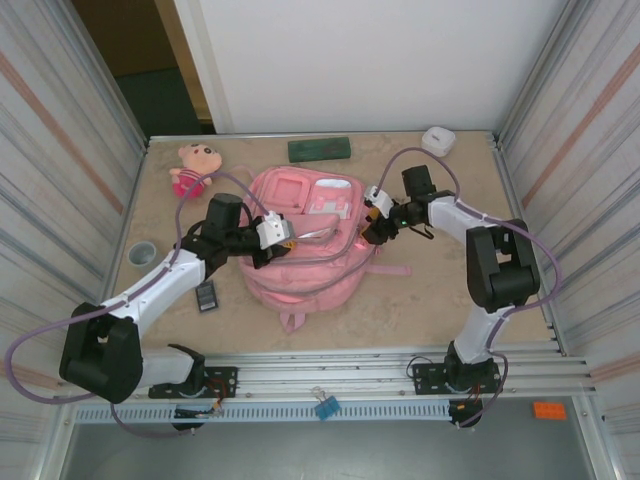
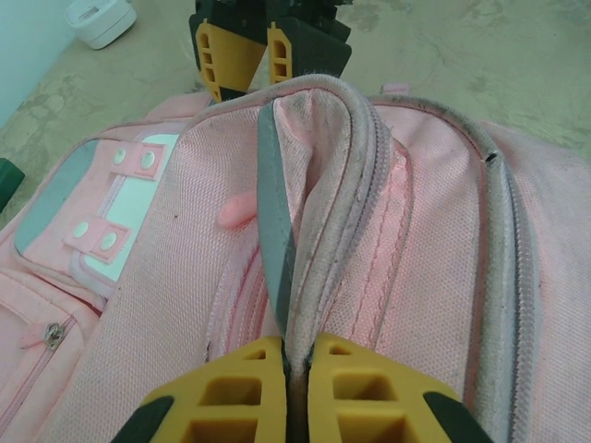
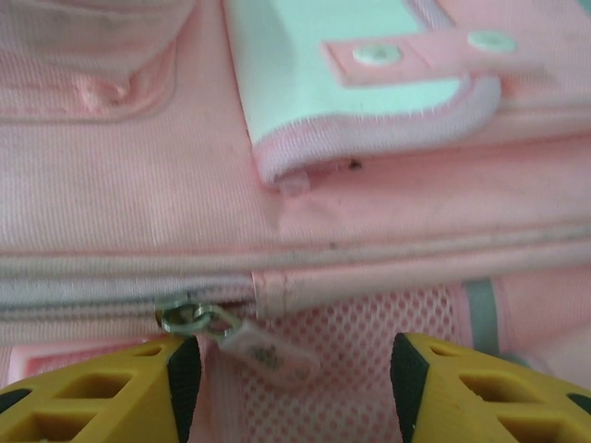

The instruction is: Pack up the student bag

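Left gripper (image 2: 297, 358): yellow fingers at the lens, pinched together on a raised fold of the bag's pink fabric, a grey strip running along that fold.
Beige mottled tabletop (image 1: 440, 300): carries everything, with corrugated walls on both sides.
Large pink fabric student bag (image 1: 300, 275): lies flat in the middle of the tabletop between the two arms, front pockets up, pale trim showing.
Right gripper (image 3: 291, 369): at the bag's right edge, fingers apart, clamped on nothing.
Dark green oblong case (image 1: 320, 149): near the back wall, behind the bag.
Small pink plush doll (image 1: 190, 165): back left, apart from the bag.
White rounded box (image 1: 438, 140): back right corner.
Grey round cup (image 1: 142, 252): left edge, beside the left arm.
Small black flat object (image 1: 207, 296): just left of the bag.
Metal-ringed zip pull (image 3: 249, 343): lies between the right gripper's fingers.
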`<state>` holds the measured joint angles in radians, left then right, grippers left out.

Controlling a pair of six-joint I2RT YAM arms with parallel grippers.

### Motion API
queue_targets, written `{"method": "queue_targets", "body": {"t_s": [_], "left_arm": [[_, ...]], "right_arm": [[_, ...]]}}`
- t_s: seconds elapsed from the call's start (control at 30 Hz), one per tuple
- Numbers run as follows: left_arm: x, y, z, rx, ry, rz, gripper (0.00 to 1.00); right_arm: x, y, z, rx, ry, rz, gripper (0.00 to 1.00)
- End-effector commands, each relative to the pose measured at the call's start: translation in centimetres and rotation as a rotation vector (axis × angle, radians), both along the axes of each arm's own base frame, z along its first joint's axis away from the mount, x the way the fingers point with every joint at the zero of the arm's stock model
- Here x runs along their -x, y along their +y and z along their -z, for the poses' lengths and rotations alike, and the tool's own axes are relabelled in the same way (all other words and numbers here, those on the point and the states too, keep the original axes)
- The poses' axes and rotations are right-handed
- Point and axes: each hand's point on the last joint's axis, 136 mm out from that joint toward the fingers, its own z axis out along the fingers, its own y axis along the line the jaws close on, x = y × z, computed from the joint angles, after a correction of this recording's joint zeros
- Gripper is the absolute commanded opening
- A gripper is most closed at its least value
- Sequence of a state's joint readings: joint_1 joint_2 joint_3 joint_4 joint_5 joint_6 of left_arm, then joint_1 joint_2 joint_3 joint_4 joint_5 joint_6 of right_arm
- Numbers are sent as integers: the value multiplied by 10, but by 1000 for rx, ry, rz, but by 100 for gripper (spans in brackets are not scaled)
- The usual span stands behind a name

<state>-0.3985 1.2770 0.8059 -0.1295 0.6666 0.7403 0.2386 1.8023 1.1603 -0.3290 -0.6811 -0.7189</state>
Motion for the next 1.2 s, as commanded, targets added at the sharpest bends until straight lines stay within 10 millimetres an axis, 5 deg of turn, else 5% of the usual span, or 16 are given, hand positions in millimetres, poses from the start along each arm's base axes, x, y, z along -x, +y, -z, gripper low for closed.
{"method": "queue_targets", "body": {"t_s": [0.0, 0.37, 0.77, 0.87, 1.07, 1.17], "left_arm": [[8, -8, -33, 87, -73, 78, 2], [-6, -5, -34, 73, -88, -2, 0], [-28, 0, -26, -39, -130, -201, 0], [-23, -5, -26, -36, -131, -178, 0], [-1, -3, -34, 65, -127, -50, 0], [-1, 5, -33, 75, -128, -43, 0]], "right_arm": [[4, 11, -4, -32, -13, -82, 55], [21, 8, -43, -131, 4, -100, 9], [57, 15, -65, -99, 144, -51, 3], [64, 15, -59, -69, 161, -48, 11], [22, -16, -41, -57, 102, 98, 50], [12, -21, -26, -2, 79, 65, 58]]}}
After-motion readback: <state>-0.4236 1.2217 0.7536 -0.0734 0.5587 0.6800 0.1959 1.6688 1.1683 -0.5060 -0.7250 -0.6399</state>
